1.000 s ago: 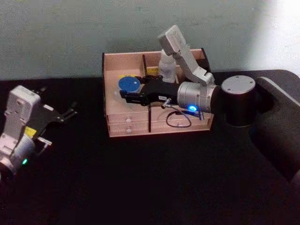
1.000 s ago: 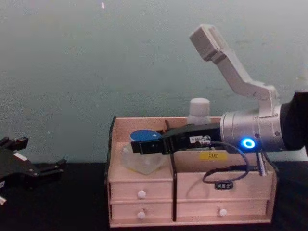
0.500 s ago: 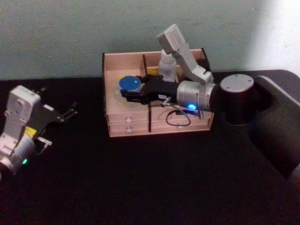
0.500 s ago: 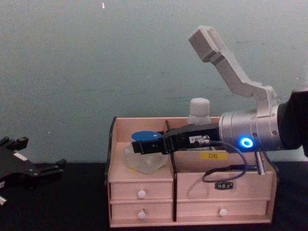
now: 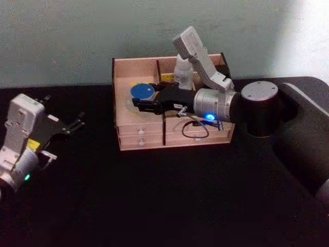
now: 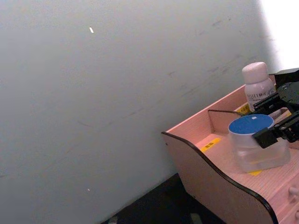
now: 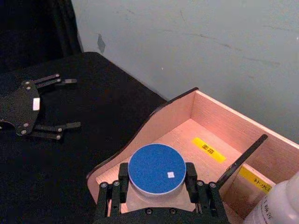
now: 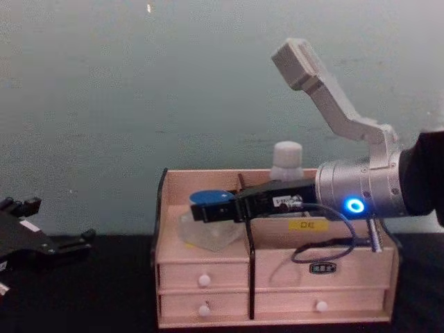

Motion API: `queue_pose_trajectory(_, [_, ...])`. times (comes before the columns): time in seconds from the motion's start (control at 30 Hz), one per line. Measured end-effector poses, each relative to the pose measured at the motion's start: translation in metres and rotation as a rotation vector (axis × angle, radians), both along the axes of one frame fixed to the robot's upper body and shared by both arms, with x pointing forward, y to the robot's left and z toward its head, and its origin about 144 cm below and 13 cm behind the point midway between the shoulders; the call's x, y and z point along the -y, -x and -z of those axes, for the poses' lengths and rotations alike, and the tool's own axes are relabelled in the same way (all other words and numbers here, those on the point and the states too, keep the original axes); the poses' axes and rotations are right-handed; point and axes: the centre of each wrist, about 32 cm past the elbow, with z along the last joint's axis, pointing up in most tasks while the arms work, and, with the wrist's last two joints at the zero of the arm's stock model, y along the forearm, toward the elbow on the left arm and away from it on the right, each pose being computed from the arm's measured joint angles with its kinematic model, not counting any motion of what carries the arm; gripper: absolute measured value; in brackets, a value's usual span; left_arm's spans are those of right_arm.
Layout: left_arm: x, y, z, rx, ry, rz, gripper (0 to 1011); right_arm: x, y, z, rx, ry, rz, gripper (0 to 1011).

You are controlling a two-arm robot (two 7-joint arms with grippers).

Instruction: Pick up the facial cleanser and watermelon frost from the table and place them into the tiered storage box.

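Note:
The watermelon frost [image 7: 156, 169], a squat clear jar with a blue lid, sits in the front left compartment of the tiered storage box [image 5: 133, 64]. My right gripper [image 7: 157, 171] is shut on the jar, one black finger on each side of the lid. From the chest, the jar's base [image 8: 208, 232] rests on the compartment floor under my right gripper [image 8: 208, 210]. The facial cleanser [image 8: 286, 161], a white capped bottle, stands upright in the back compartment, behind the right arm. My left gripper [image 5: 77, 122] hovers open over the table, far left of the box.
The box [image 8: 208, 182] stands at the back of the black table against a grey-green wall, with white-knobbed drawers [image 8: 203, 279] along its front. A black divider [image 7: 240, 161] separates the jar's compartment from its neighbour. Bare table lies in front.
My right gripper and the jar have barely shifted inside the front left compartment. The left arm has stayed at the left.

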Motion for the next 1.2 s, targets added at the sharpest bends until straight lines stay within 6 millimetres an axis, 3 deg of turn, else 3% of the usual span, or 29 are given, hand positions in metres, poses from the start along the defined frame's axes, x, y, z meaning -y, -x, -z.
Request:
queue_pose_trajectory(0.47, [0.0000,0.0000,0.0000,0.000,0.000,0.000,1001,0.0001,0.0004,0.0001,0.001,0.001,-0.001,728])
queue_pose_trajectory(0.83, [0.0000,0.0000,0.0000,0.000,0.000,0.000,1001,0.0003,0.0005,0.0004,-0.001,0.003,-0.001,993])
queue_pose_trajectory(1.2, [0.0000,0.0000,0.0000,0.000,0.000,0.000,1001,0.0002,0.0005,0.0001,0.000,0.002,-0.001,1002])
